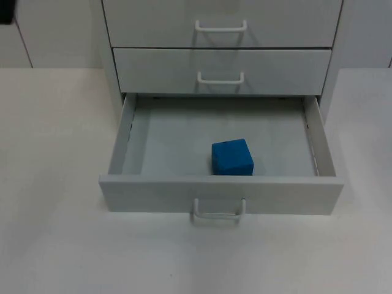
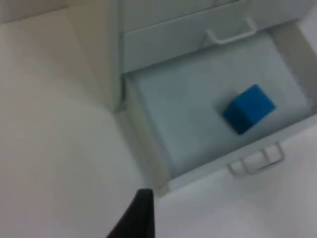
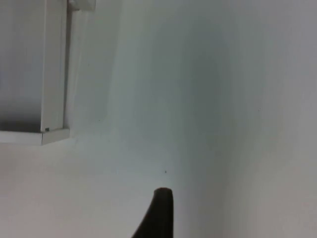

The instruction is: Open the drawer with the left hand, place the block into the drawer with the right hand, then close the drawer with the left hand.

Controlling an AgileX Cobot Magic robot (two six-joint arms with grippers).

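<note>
Blue block (image 1: 232, 157) lies inside the open drawer (image 1: 220, 195) — left gripper (image 2: 136, 218), fingers' state impossible to tell, should push the handle (image 1: 218, 212) squarely — straight in.

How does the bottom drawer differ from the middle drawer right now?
The bottom drawer is pulled fully out over the table; the middle drawer sits shut, flush with the cabinet. The bottom drawer holds a blue block near its front wall; the middle drawer's inside is hidden. Both are pale grey with a white loop handle centred on the front.
</note>
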